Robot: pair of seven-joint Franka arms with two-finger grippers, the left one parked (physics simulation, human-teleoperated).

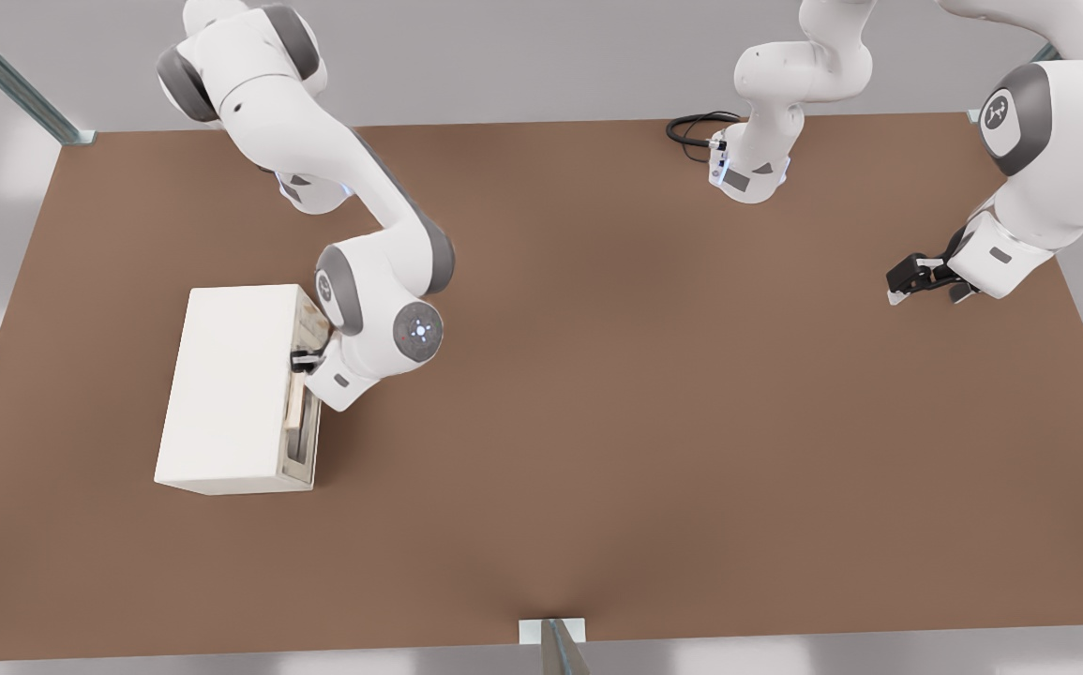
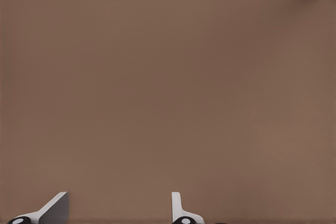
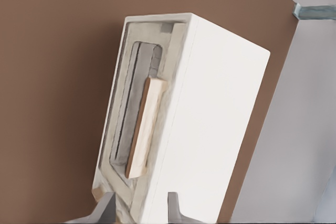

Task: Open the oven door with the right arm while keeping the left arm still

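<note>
The cream-white oven [image 1: 232, 384] stands on the brown table at the front view's left, with its face turned to the front view's right. Its door [image 3: 131, 124] lies flush against the oven [image 3: 220, 129], and the pale bar handle [image 3: 144, 127] runs along the windowed panel. The right arm [image 1: 382, 253] bends down from the back, and its gripper [image 1: 302, 359] sits at the door's [image 1: 302, 431] face near the upper edge. In the right wrist view the gripper [image 3: 140, 198] is open, its fingers [image 3: 108, 205] astride the oven's front rim, short of the handle. The left arm [image 1: 1038, 159] hangs at the far right.
The brown table [image 1: 654, 422] spreads wide between the two arms. A white arm base [image 1: 757, 159] with a coiled black cable [image 1: 696, 127] stands at the back edge. Metal frame posts [image 1: 555, 647] mark the front edge and the back corners. The left wrist view holds mostly bare tabletop [image 2: 168, 87].
</note>
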